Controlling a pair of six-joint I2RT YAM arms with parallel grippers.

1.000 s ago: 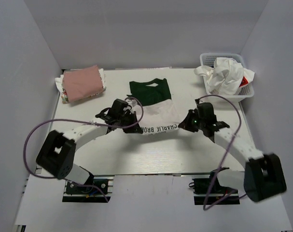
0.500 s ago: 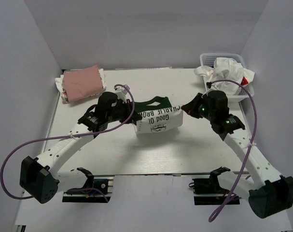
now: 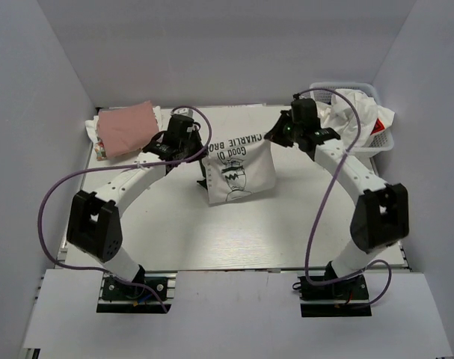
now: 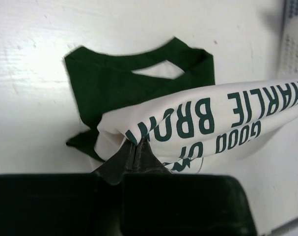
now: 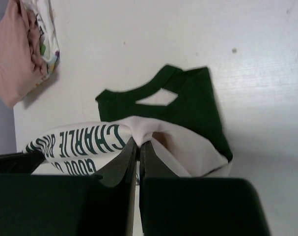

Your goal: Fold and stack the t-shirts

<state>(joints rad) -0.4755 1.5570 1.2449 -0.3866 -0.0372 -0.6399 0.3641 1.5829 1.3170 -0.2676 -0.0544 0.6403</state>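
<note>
Both hands are clenched on the hem of the white-and-green t-shirt [image 3: 238,170]: the left hand [image 4: 134,145] pinches 1 hem corner and the right hand [image 5: 138,143] pinches the other. The white cloth is stretched between them above the middle of the desk [image 3: 234,239], toward its far edge. The lettered panel hangs from that raised hem, while the green yoke [image 4: 139,86] lies flat on the desk beneath.

The step in hand looks like the half fold, hem to collar. To do it well, the 2 hands should travel level and in step, with just enough tension to keep the hem straight. They should lower it so its edge lines up with the yoke's far edge, and let go only once the cloth rests there. Uneven height would skew the fold. The sleeves seem tucked under, though the hanging panel hides them from above.

A folded pink shirt [image 3: 127,127] waits at the far left corner. Loose shirts [image 3: 357,108] fill the basket [image 3: 384,143] at the far right corner
</note>
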